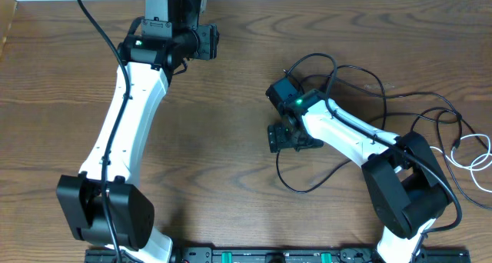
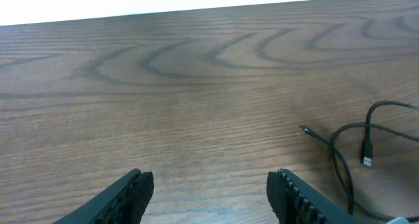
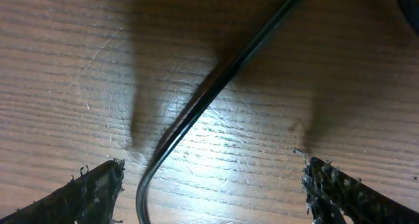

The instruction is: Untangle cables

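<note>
Brown wood-grain surface carries the thin black cables in loose overlapping loops on the right half. A thin white cable lies at the right edge.

Step in hand, as judged: taking up a single strand. The right end effector sits low over the surface with jaws apart, and one black strand runs between them, not yet pinched. It should close on that strand alone, centred on the pads. A small lift and a slow draw leftward would let the loops slide rather than tighten. The arm hides part of the bundle, so crossings there are unverified.

Pose: the right arm reaches from its near-right base toward centre, wrist pitched down. The left arm extends to the far side. The left end effector is open and empty, well apart from the cables, with a small black plug end in its view.
</note>
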You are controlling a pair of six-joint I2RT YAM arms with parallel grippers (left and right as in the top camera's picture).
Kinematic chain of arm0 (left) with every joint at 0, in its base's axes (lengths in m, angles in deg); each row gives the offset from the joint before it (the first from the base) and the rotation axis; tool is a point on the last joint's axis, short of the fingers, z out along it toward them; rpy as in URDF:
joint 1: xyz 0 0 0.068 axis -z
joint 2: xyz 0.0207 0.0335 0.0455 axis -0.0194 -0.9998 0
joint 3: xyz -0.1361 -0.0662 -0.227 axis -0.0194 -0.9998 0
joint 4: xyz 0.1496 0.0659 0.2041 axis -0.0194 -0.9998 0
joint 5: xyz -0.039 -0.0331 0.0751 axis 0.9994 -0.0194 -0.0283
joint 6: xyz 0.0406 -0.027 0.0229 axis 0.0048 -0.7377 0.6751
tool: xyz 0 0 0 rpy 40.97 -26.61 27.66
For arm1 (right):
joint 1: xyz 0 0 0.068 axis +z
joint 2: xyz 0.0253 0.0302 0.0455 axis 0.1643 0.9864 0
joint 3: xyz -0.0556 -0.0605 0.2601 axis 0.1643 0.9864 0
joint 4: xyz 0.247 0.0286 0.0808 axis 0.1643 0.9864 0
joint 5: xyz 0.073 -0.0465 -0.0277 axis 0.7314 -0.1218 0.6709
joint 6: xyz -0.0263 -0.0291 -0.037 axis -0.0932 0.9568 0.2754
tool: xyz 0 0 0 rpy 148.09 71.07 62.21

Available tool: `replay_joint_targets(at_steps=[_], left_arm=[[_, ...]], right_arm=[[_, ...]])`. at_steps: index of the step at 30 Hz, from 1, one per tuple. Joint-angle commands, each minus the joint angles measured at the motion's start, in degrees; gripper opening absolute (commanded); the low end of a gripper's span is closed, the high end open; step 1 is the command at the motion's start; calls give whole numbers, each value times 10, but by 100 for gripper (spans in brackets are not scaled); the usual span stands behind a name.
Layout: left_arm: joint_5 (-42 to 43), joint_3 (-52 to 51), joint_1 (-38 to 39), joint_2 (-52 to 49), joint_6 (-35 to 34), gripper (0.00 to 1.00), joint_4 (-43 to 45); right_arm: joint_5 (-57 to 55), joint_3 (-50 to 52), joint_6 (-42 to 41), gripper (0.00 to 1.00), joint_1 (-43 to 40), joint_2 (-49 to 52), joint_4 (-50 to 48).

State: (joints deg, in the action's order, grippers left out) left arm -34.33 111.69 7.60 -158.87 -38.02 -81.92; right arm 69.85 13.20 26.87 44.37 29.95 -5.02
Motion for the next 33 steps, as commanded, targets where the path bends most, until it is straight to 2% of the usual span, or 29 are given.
replay_joint_targets(at_steps=[1,31,32,33], left_arm=[[-7,12,1,24,9,61,2],[-7,12,1,27,9,61,2],[-7,12,1,27,9,61,2],[-7,12,1,27,9,62,2]], right_arm=[[-9,5,-8,87,5,6,-4],[-13,5,-6,89,12,30,-20],[-13,5,-6,78,12,30,-20],[-13,5,-6,60,12,30,-21]])
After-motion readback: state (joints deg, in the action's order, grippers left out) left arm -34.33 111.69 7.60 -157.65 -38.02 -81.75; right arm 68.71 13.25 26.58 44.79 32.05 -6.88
